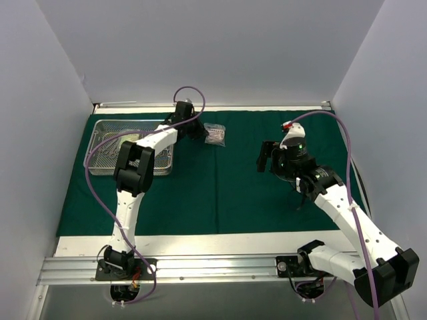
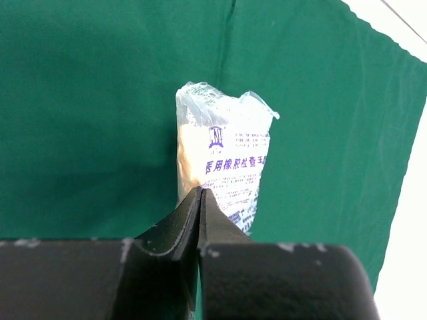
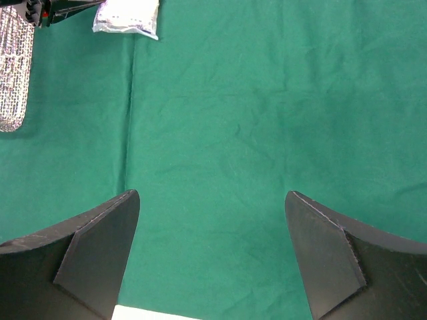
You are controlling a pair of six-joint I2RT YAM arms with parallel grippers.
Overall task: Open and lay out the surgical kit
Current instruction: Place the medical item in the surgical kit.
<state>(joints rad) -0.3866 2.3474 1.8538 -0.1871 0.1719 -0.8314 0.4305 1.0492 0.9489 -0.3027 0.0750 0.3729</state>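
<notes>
The dark green cloth wrap (image 1: 220,193) lies spread flat over the table. The silver wire-mesh tray (image 1: 93,168) sits at its back left with steel instruments (image 1: 119,143) inside; its end also shows in the right wrist view (image 3: 13,67). A clear printed pouch (image 1: 215,135) (image 2: 223,160) (image 3: 127,17) lies on the cloth right of the tray. My left gripper (image 1: 196,128) (image 2: 201,191) is shut, its tips over the pouch's near end; whether they pinch it I cannot tell. My right gripper (image 1: 265,159) (image 3: 212,195) hangs open above bare cloth at the right.
White walls close in the back and both sides. A bare white table strip (image 1: 200,243) and an aluminium rail (image 1: 200,268) run along the near edge by the arm bases. Purple cables (image 1: 193,90) loop over both arms.
</notes>
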